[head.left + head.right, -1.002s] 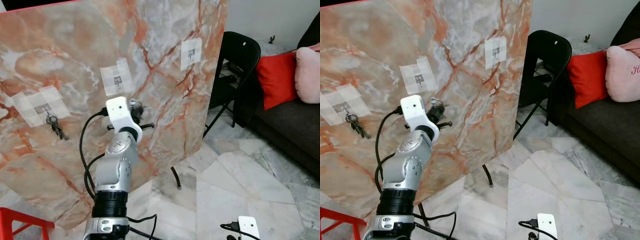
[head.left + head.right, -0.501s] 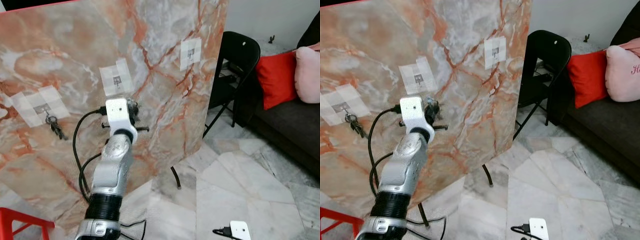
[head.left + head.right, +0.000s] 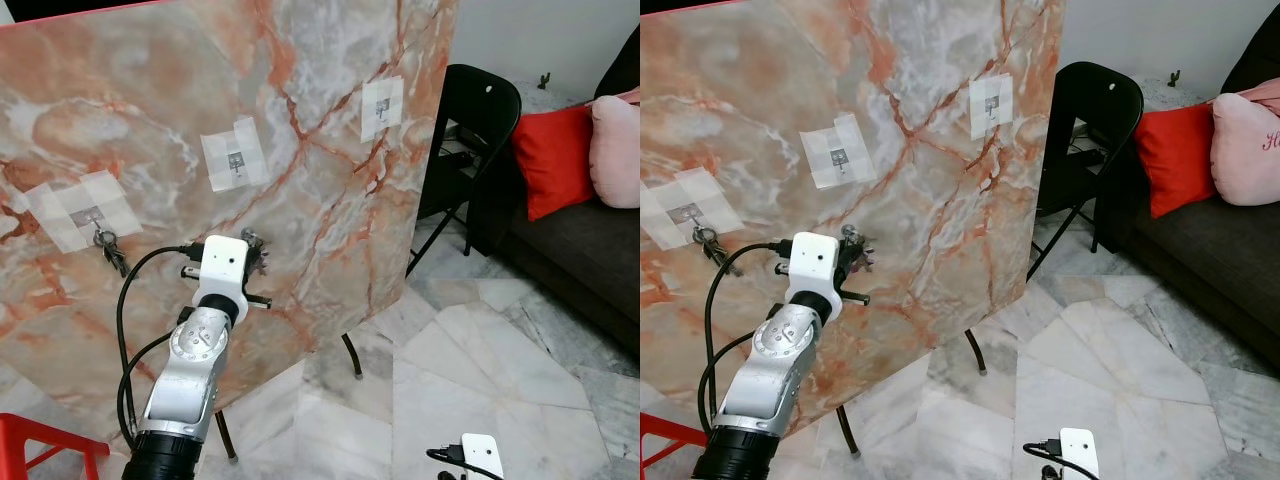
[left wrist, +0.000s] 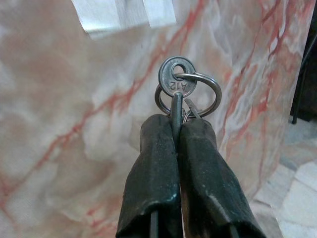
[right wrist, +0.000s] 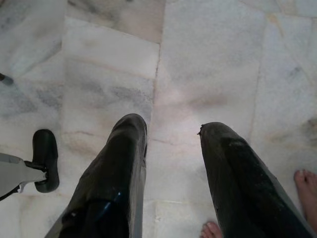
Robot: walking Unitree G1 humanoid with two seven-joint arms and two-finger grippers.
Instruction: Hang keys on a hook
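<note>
My left gripper [image 3: 253, 244] is shut on a small bunch of keys [image 4: 177, 82]: a round-headed key stamped A12 on a metal ring, standing up from between the pads. It sits close to the tilted marble board [image 3: 330, 200], below the middle taped hook [image 3: 235, 160], which is bare. The left hook [image 3: 93, 213] carries another bunch of keys [image 3: 113, 251]. A third hook [image 3: 380, 106] at the upper right is bare. My right gripper [image 5: 173, 131] hangs open over the floor.
A black folding chair [image 3: 480, 110] stands right of the board, with a dark sofa [image 3: 580, 260] holding a red cushion [image 3: 555, 160] and a pink one [image 3: 612, 150] beyond. A red stool [image 3: 40, 445] is at the lower left. A person's bare toes [image 5: 304, 179] rest on the marble floor.
My left arm has dropped and drawn back to the left, taking the keys lower, away from the middle hook. The right arm has hardly moved.
</note>
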